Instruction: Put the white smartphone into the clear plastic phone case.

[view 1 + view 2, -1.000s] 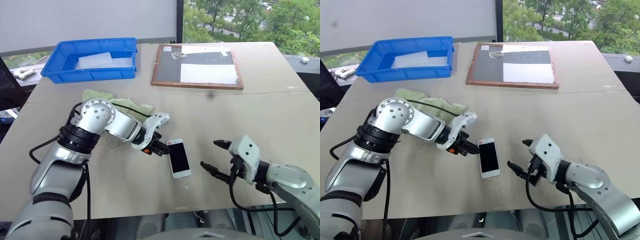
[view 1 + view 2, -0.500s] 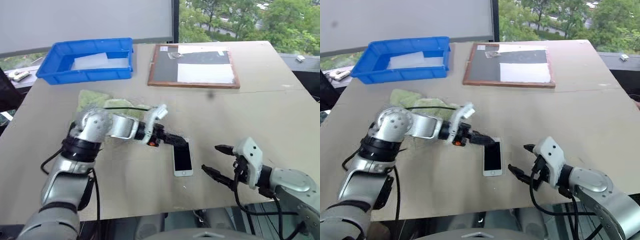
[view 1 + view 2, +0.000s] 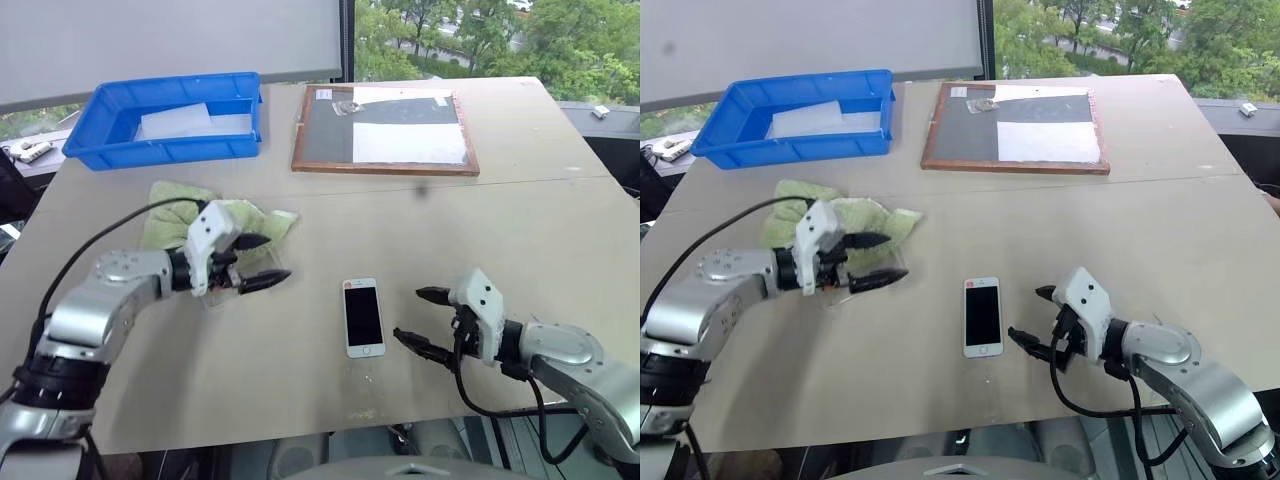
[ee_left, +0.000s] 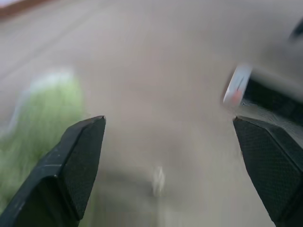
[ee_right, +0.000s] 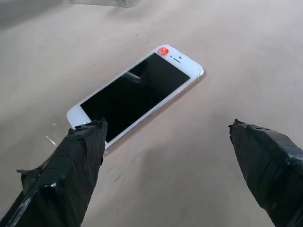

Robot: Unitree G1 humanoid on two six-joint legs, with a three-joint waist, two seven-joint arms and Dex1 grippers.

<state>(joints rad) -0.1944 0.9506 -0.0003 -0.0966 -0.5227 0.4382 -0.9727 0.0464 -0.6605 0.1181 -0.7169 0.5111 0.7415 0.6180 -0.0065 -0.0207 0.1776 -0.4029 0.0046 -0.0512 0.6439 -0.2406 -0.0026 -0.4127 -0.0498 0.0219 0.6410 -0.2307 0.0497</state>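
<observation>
My right wrist view gives me the phone [image 5: 135, 94] close up, screen up, a red dot at its top end; the head view adds the green cloth [image 3: 215, 222], blue bin [image 3: 165, 115] and framed board [image 3: 388, 130]. The phone lies bare on the table [image 3: 560, 230] between my grippers, long axis running away from me. Left gripper [image 3: 258, 262] and right gripper [image 3: 418, 315] both stand wide apart, empty.

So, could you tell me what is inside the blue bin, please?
A pale, translucent sheet-like item lies in the blue bin; its near wall hides the front floor.
</observation>
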